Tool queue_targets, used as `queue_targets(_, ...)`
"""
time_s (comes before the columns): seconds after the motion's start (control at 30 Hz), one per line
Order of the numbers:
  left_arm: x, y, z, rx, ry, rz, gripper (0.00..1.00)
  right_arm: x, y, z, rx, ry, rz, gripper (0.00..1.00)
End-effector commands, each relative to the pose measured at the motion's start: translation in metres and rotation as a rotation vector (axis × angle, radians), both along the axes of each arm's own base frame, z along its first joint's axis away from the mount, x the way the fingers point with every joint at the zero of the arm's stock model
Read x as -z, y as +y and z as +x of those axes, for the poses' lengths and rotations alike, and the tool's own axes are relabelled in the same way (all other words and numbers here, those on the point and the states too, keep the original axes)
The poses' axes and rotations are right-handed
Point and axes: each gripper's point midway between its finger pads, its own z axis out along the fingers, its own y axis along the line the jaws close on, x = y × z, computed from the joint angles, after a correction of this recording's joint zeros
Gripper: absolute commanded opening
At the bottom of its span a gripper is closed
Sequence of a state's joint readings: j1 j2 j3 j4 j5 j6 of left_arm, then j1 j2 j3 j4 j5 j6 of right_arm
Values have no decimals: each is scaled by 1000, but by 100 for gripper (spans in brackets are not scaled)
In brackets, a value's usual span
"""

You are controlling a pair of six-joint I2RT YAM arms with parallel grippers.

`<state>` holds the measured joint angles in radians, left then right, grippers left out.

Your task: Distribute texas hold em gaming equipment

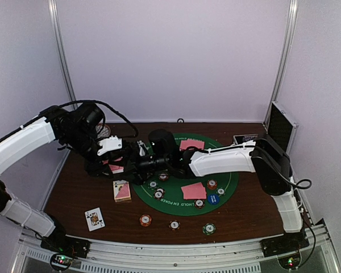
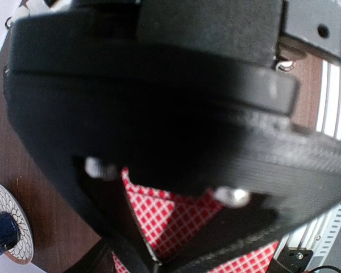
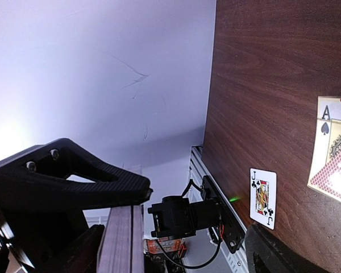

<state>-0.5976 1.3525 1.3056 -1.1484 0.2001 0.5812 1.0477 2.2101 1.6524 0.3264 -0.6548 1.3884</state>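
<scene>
A deck of pink-red-backed playing cards (image 2: 159, 222) is held between the left jaws, which hang at 9 o'clock of the round green felt mat (image 1: 230, 185) on the dark wooden table (image 1: 74, 196). Right jaws stand spread just beside them. A face-up jack of clubs (image 1: 94, 219) lies at 7 o'clock, near the table's front edge.

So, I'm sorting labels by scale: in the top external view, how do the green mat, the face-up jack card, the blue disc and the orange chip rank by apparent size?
1. green mat, by far the largest
2. jack card
3. blue disc and orange chip: they look alike, so not ranked
</scene>
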Motion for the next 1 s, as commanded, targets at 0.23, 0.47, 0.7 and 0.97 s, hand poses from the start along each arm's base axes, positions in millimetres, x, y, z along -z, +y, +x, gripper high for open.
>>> queue_targets(0.23, -21, -7, 7, 13, -60, -47, 22, 11, -23, 8, -3, 32, -12, 78)
queue_targets(0.47, -20, -6, 6, 14, -53, -46, 21, 4, -43, 5, -26, 22, -38, 73)
queue_targets(0.7, -20, -6, 5, 14, -48, -46, 22, -18, -45, 1, -50, 3, -9, 66)
queue_targets(0.97, -19, -6, 5, 10, -47, -45, 22, -48, -44, 2, -70, -28, 26, 46)
